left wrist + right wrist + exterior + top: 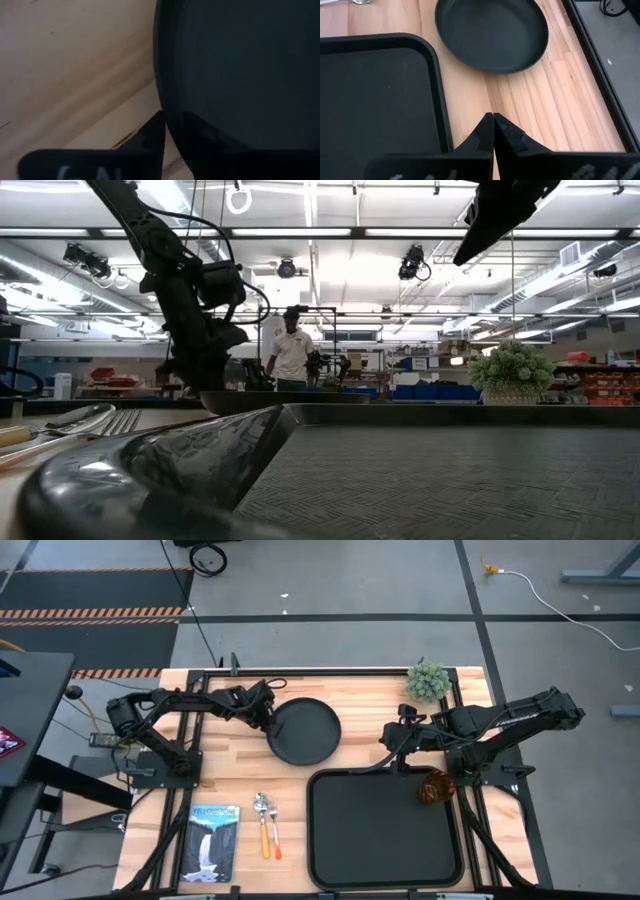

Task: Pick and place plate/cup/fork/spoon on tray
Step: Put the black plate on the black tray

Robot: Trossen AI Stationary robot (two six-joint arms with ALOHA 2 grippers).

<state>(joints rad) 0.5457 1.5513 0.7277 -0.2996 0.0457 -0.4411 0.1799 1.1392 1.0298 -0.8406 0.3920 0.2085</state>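
The round black plate [305, 730] lies on the wooden table, far of the black tray [385, 830]. My left gripper [268, 718] is at the plate's left rim, shut on it. My right gripper [493, 120] is shut and empty, over the table by the tray's far edge [392, 747]. The amber cup [436, 787] stands in the tray's far right corner. The orange-handled fork [275, 830] and spoon [262, 822] lie side by side on the table left of the tray. My left gripper has the plate's left rim [161, 95] between its fingers, one finger [150, 142] outside the rim and the other inside over the plate's floor. The fingers come slanting down from the table's left. Whether the plate is lifted, I cannot tell.
A small green plant [428, 682] stands at the far right of the table. A dark booklet [212, 840] lies at the near left. A person [292, 350] stands in the room beyond the table.
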